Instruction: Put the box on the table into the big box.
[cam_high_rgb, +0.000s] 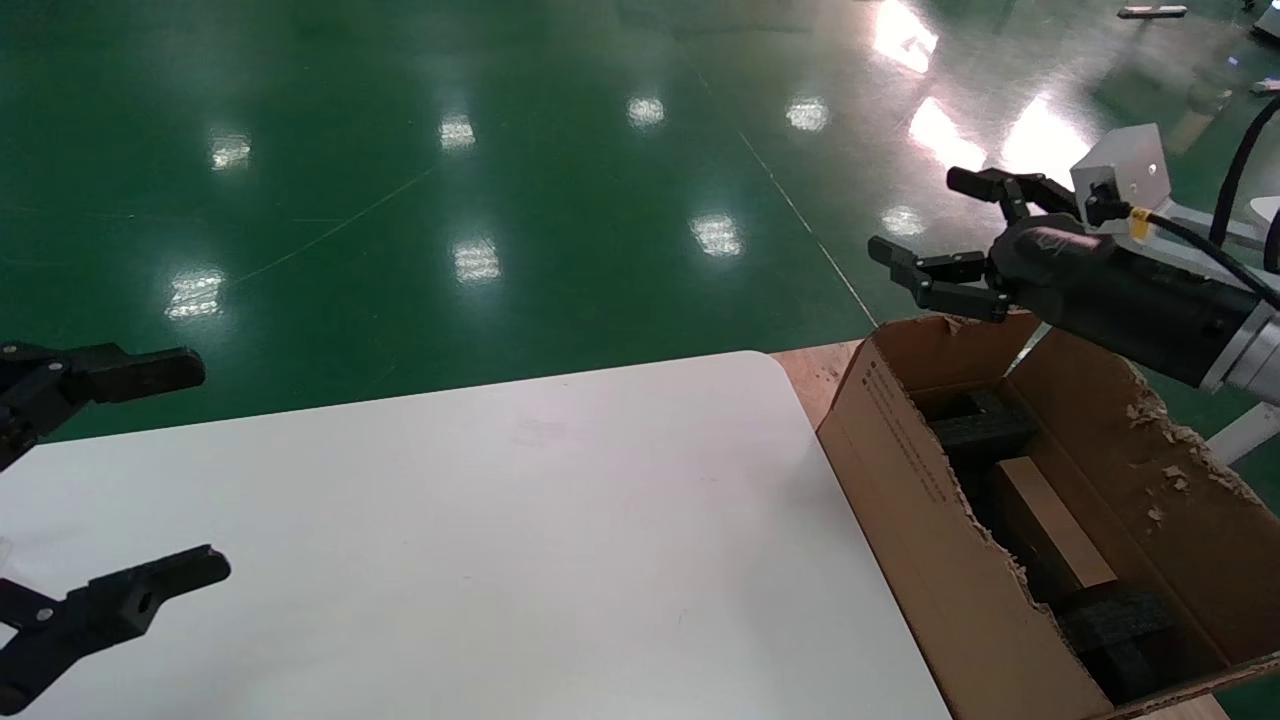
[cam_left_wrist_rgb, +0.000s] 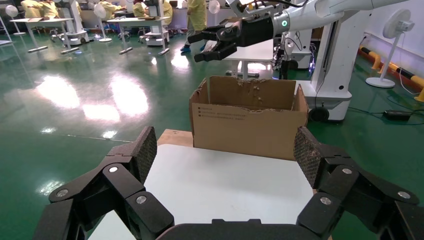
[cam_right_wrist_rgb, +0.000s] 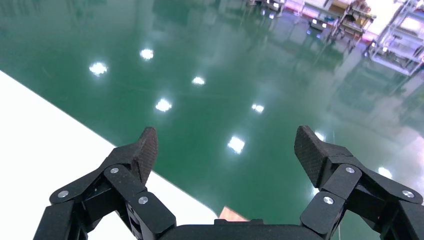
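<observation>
Inside the big box (cam_high_rgb: 1000, 560), seen from the head, the box (cam_high_rgb: 1050, 535) lay among dark foam blocks (cam_high_rgb: 1120, 630) beside the table (cam_high_rgb: 480, 560). Above hung the right gripper (cam_high_rgb: 935, 225), fingers spread; the left gripper (cam_high_rgb: 190, 470) gaped empty. Both wrist views showed parted fingers (cam_left_wrist_rgb: 142, 150) (cam_right_wrist_rgb: 145, 150).

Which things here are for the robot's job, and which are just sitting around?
For the job:
small box, already lying inside the big box
white table
right claw, open, above the big box's far edge

Just around:
left claw, open, over the table's left side
dark foam blocks in the big box
green floor
</observation>
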